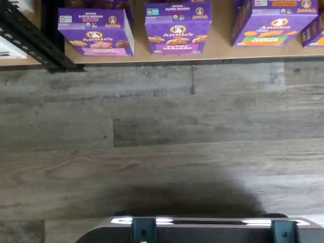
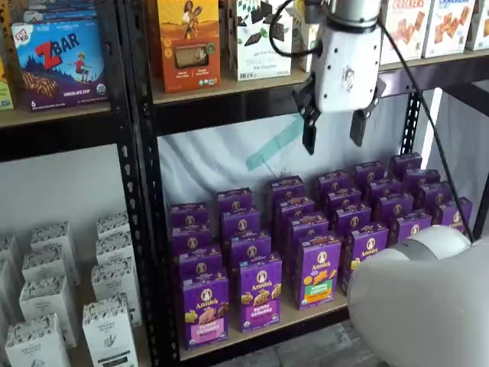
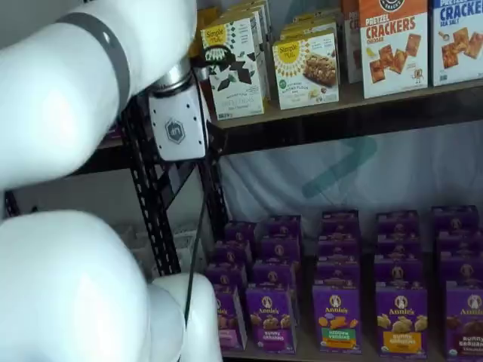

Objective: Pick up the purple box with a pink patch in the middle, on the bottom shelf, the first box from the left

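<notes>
Gripper (image 2: 333,130), white-bodied with two black fingers: spread wide, empty, hanging high above the cartons in a shelf view. Upright purple cardboard box with pink label band (image 2: 205,310): front row, leftmost, on the light tan bottom shelf board (image 2: 306,312), beside the black perforated upright (image 2: 141,229).

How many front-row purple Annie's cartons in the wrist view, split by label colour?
Pink-label carton: 1
Purple-label carton: 1
Orange-green-label carton: 1
Total: 3
A fourth carton is cut off at the picture's edge and its label colour cannot be told, so it is not counted.
</notes>
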Controlling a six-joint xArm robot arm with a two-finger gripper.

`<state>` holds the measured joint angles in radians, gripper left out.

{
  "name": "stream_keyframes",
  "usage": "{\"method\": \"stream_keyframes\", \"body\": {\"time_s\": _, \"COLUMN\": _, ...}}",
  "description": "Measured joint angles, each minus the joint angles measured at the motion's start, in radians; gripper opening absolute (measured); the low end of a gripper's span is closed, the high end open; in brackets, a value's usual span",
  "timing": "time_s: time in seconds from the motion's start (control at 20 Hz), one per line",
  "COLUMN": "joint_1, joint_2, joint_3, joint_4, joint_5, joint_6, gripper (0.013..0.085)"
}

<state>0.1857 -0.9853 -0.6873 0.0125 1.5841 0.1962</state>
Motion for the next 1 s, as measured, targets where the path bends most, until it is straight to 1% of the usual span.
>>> {"method": "stream_keyframes", "body": {"time_s": 0.3, "joint_1": 0.005, "joint_2": -0.006, "joint_3": 0.117, "joint_4": 0.018, "joint_5": -0.097, "joint_6": 0.003, "gripper": 0.0850}}
{"method": "stream_keyframes", "body": {"time_s": 0.45, "joint_1": 0.014, "joint_2": -0.005, "joint_3": 0.182, "joint_4": 0.021, "joint_5": -0.159, "joint_6": 0.011, "gripper": 0.0850}}
{"method": "stream_keyframes", "body": {"time_s": 0.65, "joint_1": 0.045, "joint_2": 0.005, "joint_3": 0.273, "joint_4": 0.001, "joint_5": -0.268, "joint_6": 0.043, "gripper": 0.0850}}
{"method": "stream_keyframes", "body": {"time_s": 0.85, "joint_1": 0.075, "joint_2": 0.065, "joint_3": 0.337, "joint_4": -0.026, "joint_5": -0.358, "joint_6": 0.082, "gripper": 0.0850}}
{"method": "stream_keyframes", "body": {"time_s": 1.0, "joint_1": 0.092, "joint_2": 0.113, "joint_3": 0.392, "joint_4": -0.032, "joint_5": -0.446, "joint_6": 0.102, "gripper": 0.0850}}
